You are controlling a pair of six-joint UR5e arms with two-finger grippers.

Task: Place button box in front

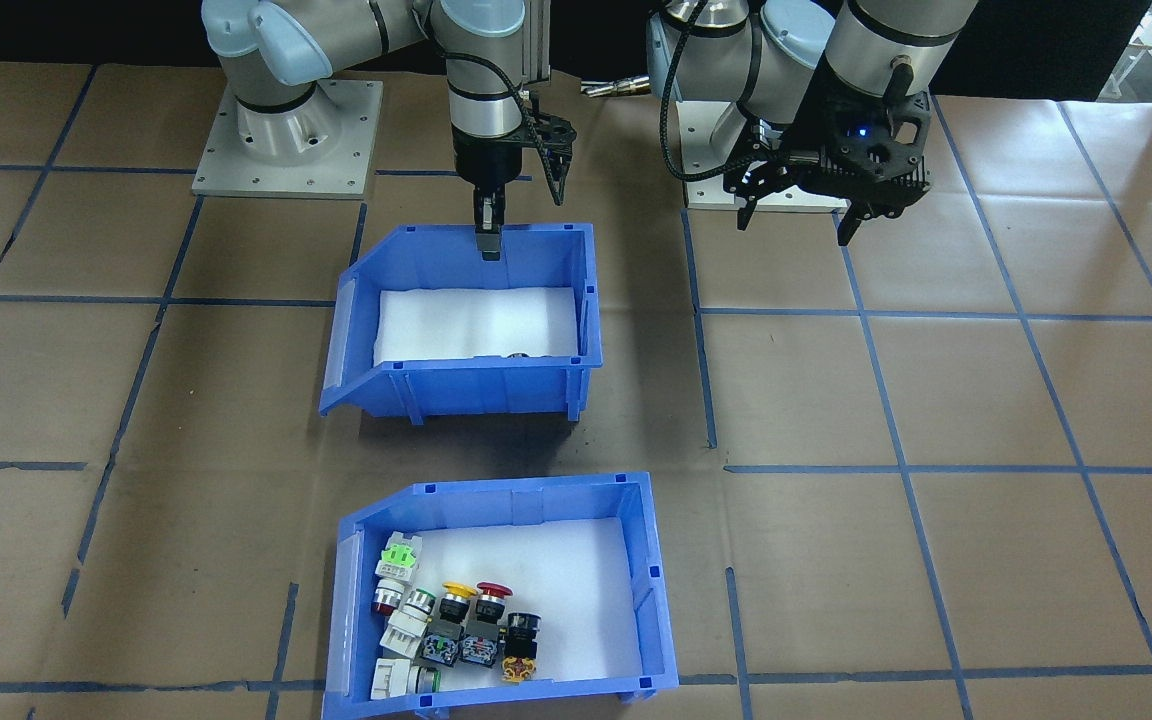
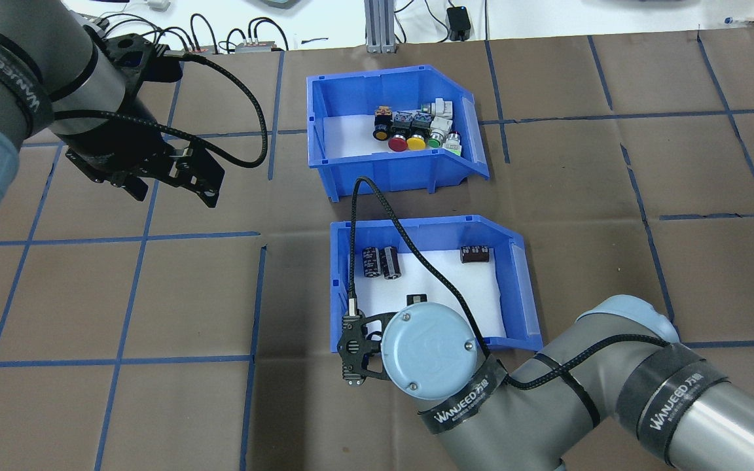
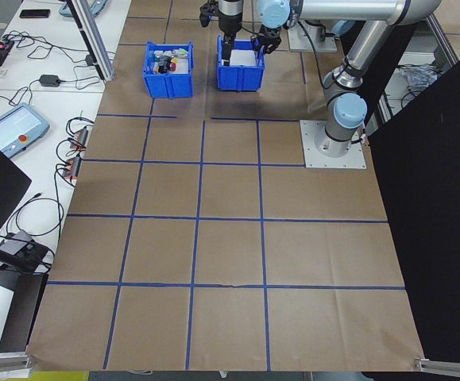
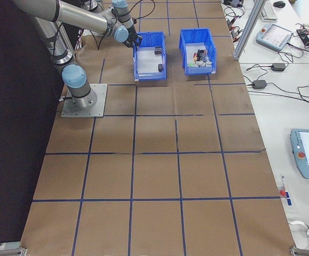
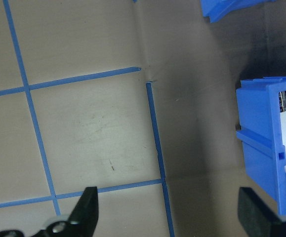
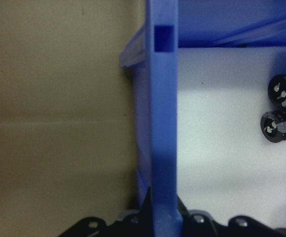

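Note:
The button box [image 1: 649, 590] is a blue bin with white foam, holding green, yellow, red and black push-buttons [image 1: 451, 615]. It sits on the operators' side of the table, seen too in the overhead view as the far button box [image 2: 324, 140]. My right gripper [image 1: 488, 248] is shut on the robot-side wall of the other blue bin [image 1: 466, 385]; in the right wrist view that wall [image 6: 162, 123] runs down between the fingers. My left gripper [image 1: 794, 228] hangs open over bare table, apart from both bins, with fingertips [image 5: 88, 207] spread wide.
The gripped bin [image 2: 341, 275] holds a few dark cylinders [image 2: 380, 261] on foam and stands between the robot and the button box. Brown paper with blue tape lines covers the table. Cables and devices [image 3: 15, 131] lie on the operators' bench.

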